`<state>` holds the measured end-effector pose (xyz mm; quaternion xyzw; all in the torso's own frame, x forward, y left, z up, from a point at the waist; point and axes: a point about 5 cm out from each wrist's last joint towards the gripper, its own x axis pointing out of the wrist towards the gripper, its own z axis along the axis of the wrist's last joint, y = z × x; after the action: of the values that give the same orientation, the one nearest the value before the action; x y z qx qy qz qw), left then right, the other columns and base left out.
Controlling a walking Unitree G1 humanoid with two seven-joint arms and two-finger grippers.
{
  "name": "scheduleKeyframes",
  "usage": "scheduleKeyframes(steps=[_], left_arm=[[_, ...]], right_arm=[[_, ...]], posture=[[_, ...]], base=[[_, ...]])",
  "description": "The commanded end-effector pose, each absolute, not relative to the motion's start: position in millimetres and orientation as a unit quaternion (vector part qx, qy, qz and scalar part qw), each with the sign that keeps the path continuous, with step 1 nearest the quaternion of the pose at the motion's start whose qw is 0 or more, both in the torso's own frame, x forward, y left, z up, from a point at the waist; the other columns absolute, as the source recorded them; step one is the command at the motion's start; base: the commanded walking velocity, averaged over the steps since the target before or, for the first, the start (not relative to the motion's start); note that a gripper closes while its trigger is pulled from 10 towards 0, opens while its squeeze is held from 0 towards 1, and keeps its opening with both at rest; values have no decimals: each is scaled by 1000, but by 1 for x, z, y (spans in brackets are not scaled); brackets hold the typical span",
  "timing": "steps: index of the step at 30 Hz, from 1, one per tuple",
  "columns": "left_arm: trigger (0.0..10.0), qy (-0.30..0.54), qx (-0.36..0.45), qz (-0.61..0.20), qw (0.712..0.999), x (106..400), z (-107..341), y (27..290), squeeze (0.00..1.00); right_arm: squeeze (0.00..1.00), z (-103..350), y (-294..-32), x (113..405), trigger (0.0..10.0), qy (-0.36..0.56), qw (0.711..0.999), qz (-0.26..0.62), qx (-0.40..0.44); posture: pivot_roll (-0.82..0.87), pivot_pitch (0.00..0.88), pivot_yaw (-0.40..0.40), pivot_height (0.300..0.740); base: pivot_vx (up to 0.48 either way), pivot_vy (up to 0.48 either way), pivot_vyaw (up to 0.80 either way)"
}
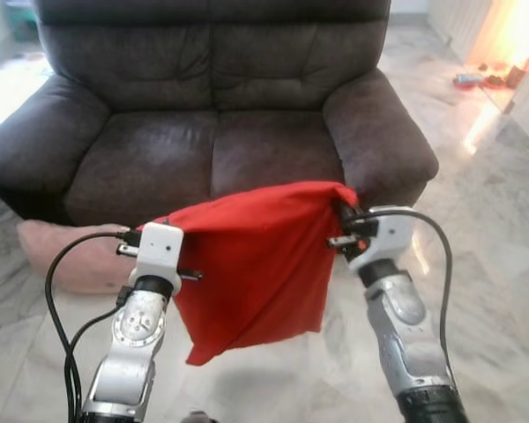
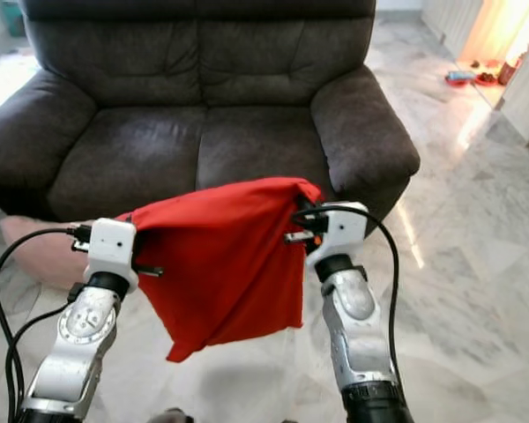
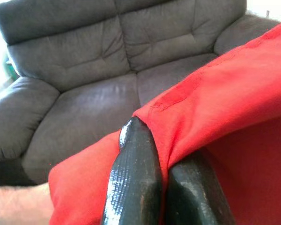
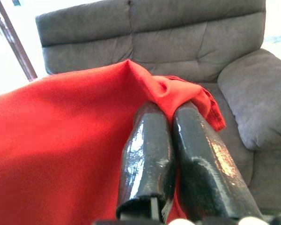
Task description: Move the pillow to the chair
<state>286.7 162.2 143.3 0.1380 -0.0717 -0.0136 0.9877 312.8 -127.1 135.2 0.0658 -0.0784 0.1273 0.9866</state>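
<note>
- Head views: the robot stands before a dark grey-brown chair (image 1: 212, 115), a wide two-seat armchair with thick padded arms, on a pale marble floor (image 1: 476, 264). The red cloth (image 1: 256, 264) hangs in the air between the two arms, in front of the seat's front edge and not resting on it; it sags limp like a slack cover, its lower corner pointing down to the floor. The left pincer (image 1: 154, 220) grips the cloth's upper left corner, the right pincer (image 1: 344, 216) its upper right corner, both at about the same height. A pinkish cushion (image 1: 75, 256) lies on the floor beside the chair's left front corner.
- Left wrist view: the left pincer's two black fingers (image 3: 136, 183) are pressed close together, with a fold of red cloth pinched between them; the chair's seat and backrest lie beyond.
- Right wrist view: the right pincer's fingers (image 4: 147, 159) are likewise clamped narrow on a bunched ridge of the red cloth, with the chair's backrest and one padded arm behind.
</note>
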Motion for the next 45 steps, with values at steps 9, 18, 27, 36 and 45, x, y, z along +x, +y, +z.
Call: scheduleKeyframes(steps=[9, 18, 27, 36, 45], left_arm=[[10000, -138, 105, -43, 984, 283, 166, 153, 0], [10000, -158, 107, -38, 981, 281, 173, 155, 0], [10000, -162, 100, -31, 981, 280, 173, 152, 0], [10000, -169, 104, -20, 980, 280, 177, 157, 0], [10000, -170, 105, -15, 980, 280, 177, 159, 0]], right_arm=[[0, 154, -126, 315, 10000, -118, 982, 132, 66], [0, 159, -119, 315, 10000, -130, 978, 147, 69], [0, 162, -121, 316, 10000, -132, 978, 146, 66], [0, 163, -119, 317, 10000, -133, 977, 149, 69], [0, 163, -118, 317, 10000, -128, 978, 149, 71]], posture=[[73, 95, -11, 740], [69, 100, -14, 740], [67, 111, -16, 740], [64, 120, -12, 740], [63, 119, -11, 740]], base=[[0, 0, 0], [0, 0, 0], [54, 0, 0], [261, 0, 0], [282, 0, -489]])
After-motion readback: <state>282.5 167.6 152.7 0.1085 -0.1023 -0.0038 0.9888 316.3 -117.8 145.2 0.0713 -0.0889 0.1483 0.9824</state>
